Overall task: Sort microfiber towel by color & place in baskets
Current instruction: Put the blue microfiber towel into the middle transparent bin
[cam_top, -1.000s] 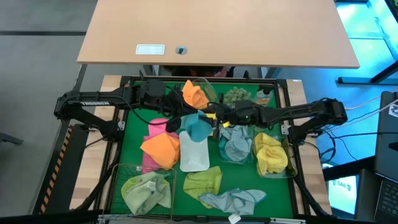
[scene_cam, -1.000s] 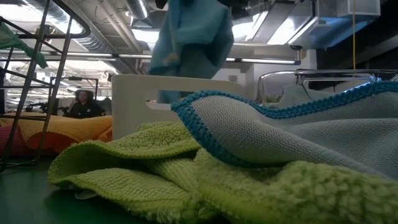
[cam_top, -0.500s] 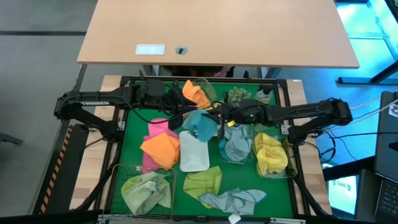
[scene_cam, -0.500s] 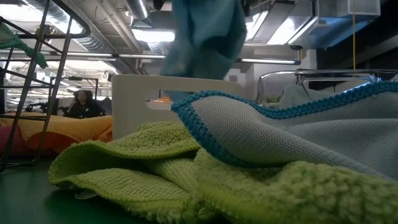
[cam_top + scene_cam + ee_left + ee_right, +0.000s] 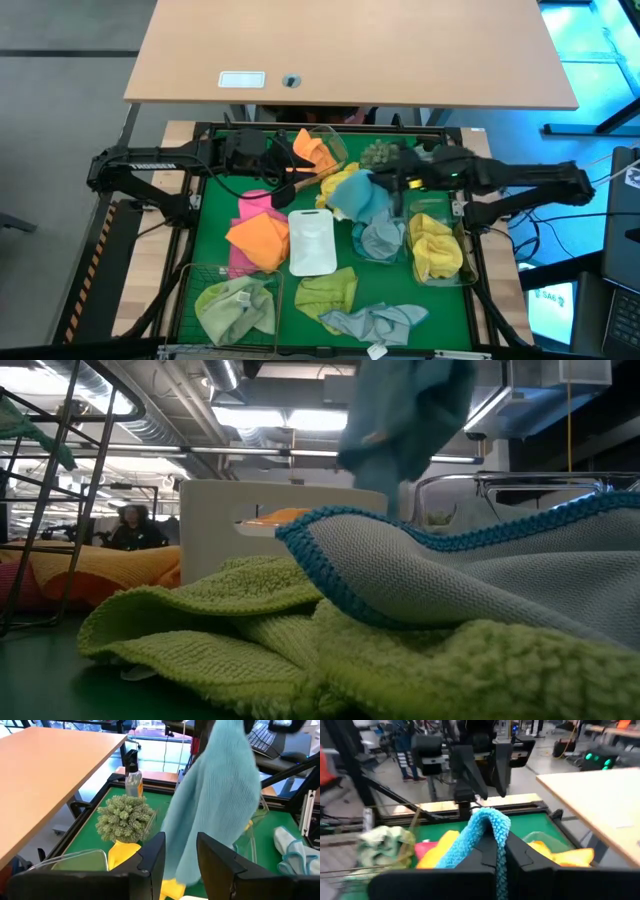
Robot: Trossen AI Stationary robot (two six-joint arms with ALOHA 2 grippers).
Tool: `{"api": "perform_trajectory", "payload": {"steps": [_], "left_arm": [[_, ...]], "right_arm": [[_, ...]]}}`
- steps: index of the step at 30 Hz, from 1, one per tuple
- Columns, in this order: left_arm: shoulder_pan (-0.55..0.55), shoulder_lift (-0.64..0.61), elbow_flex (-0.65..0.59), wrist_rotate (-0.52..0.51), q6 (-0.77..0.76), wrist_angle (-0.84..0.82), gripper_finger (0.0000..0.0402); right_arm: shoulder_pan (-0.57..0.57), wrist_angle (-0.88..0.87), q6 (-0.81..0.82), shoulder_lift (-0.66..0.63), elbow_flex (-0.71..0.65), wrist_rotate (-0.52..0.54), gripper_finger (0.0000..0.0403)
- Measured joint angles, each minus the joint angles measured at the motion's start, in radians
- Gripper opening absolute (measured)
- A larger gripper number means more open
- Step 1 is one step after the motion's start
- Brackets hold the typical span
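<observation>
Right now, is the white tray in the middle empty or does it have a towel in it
Empty. In the high view the white tray shows only bare white inside; the blue towel hangs from the right gripper, clear of it.

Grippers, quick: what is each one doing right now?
Right gripper: shut on the teal-blue towel, which hangs above the table.
Left gripper: open, empty, at the far side by the orange towel.

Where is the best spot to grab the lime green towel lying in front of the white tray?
Pinch a raised fold near the middle of the lime green towel, coming straight down. It lies crumpled on the mat with ridges standing up, and a grey-blue towel covers one side. The right arm's fingers are shut on a teal towel.
</observation>
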Motion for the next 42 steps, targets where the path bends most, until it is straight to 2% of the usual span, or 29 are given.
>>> {"api": "perform_trajectory", "payload": {"steps": [9,16,21,27,31,35,42], "left_arm": [[0.000,0.000,0.000,0.000,0.000,-0.002,0.0105],[0.000,0.000,0.000,0.000,0.000,-0.016,0.0104],[0.000,0.000,0.000,0.000,0.000,-0.016,0.0104],[0.000,0.000,0.000,0.000,0.000,-0.020,0.0104],[0.000,0.000,0.000,0.000,0.000,-0.025,0.0104],[0.000,0.000,0.000,0.000,0.000,-0.025,0.0104],[0.000,0.000,0.000,0.000,0.000,-0.026,0.0104]], "right_arm": [[0.000,-0.063,0.169,-0.183,0.000,-0.167,0.0003],[0.000,-0.256,0.249,-0.278,0.001,-0.185,0.0002],[0.000,-0.438,0.267,-0.282,0.000,-0.164,0.0002],[0.000,-0.564,0.267,-0.202,-0.002,-0.166,0.0002],[0.000,-0.565,0.267,-0.126,-0.032,-0.165,0.0002],[0.000,-0.544,0.267,-0.043,-0.070,-0.150,0.0003],[0.000,-0.402,0.266,0.117,-0.117,-0.129,0.0003]]}}
